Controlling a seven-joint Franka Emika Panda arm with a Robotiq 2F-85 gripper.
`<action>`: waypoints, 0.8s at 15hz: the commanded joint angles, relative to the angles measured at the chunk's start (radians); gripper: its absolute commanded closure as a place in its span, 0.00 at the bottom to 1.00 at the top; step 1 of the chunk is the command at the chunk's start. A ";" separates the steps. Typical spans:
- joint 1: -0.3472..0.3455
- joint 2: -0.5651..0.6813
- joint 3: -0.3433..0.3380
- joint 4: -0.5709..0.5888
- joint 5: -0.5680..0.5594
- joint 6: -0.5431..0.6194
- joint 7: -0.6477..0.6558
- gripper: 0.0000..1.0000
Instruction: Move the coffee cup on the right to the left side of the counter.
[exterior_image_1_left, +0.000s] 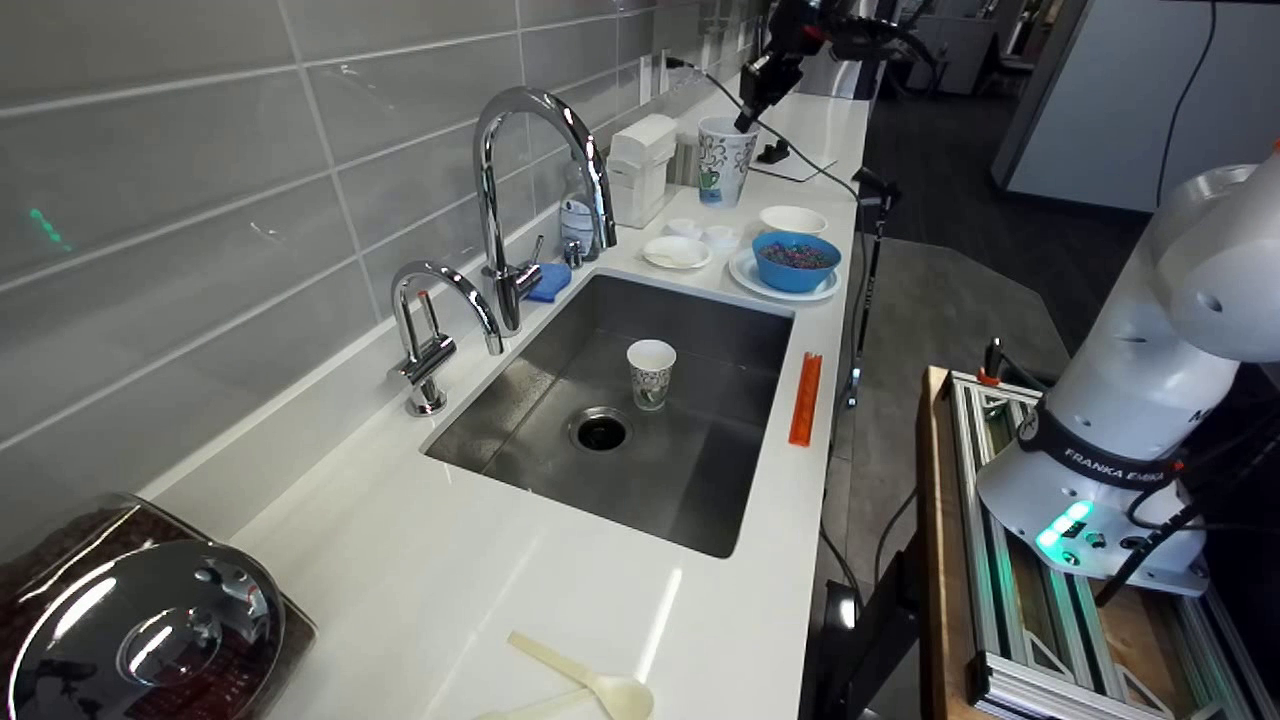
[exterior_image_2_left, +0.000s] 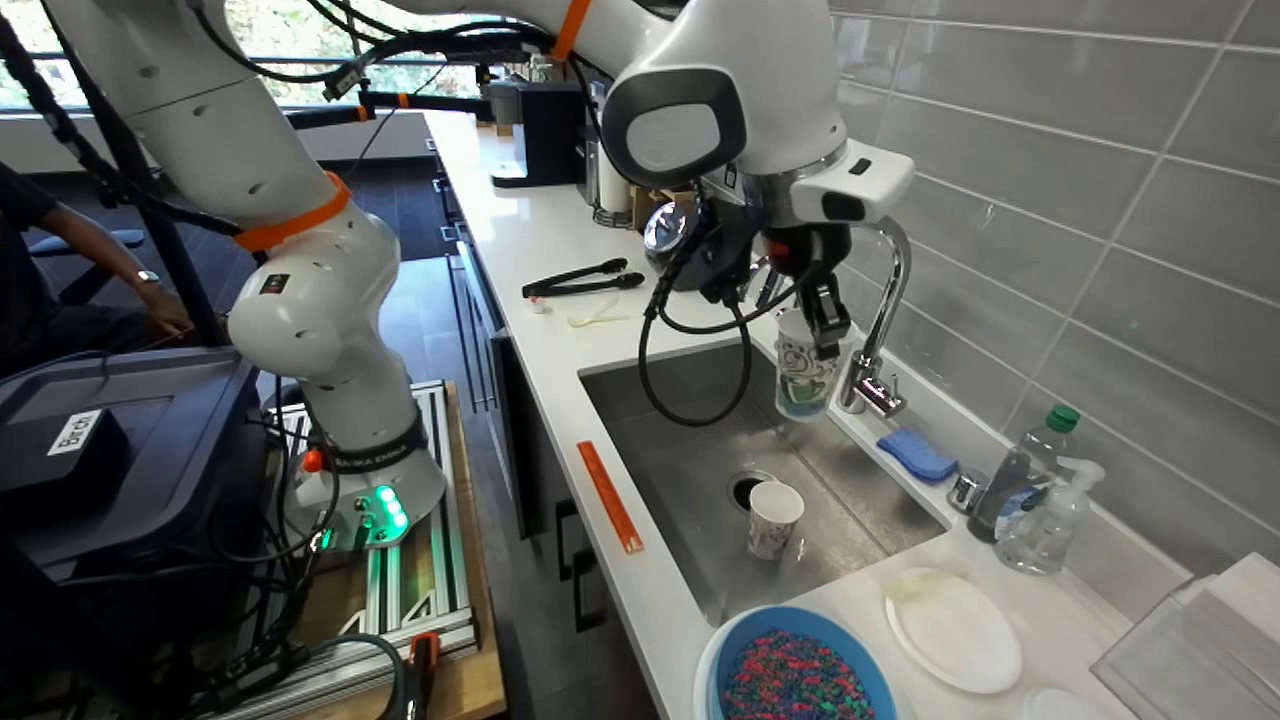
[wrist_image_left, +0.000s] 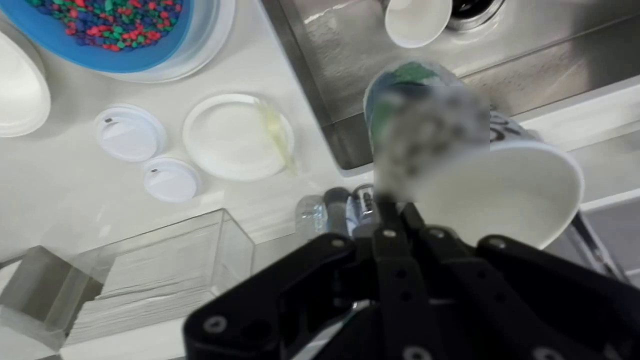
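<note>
- Far left of the wrist view: one white bowl (wrist_image_left: 19, 92).
- Upper left: one blue bowl (wrist_image_left: 120, 61) of red, green and blue bits (wrist_image_left: 115, 25), on a plate (wrist_image_left: 215, 35).
- Left: two lids (wrist_image_left: 129, 137) on the counter (wrist_image_left: 60, 180).
- Lower left: one clear box (wrist_image_left: 235, 250) of napkins (wrist_image_left: 155, 275).
- Left of centre: another plate (wrist_image_left: 227, 137), a pale yellow strip (wrist_image_left: 275, 132) across it.
- Top, right of centre: one small cup (wrist_image_left: 417, 22) in the sink (wrist_image_left: 340, 47).
- Centre right: one coffee cup (wrist_image_left: 480, 165) in the air, its rim pinched by the gripper (wrist_image_left: 399, 206).

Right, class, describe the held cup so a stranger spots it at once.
Follow the white arm to its dark fingers. They grip a patterned cup near its rim; unlike the similar cup standing in the sink, it hangs in midair.
</note>
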 joint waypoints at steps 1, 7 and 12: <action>0.068 -0.126 0.003 -0.082 0.006 -0.099 -0.092 0.99; 0.186 -0.169 0.070 -0.111 0.008 -0.168 -0.125 0.99; 0.282 -0.133 0.145 -0.117 0.013 -0.149 -0.103 0.99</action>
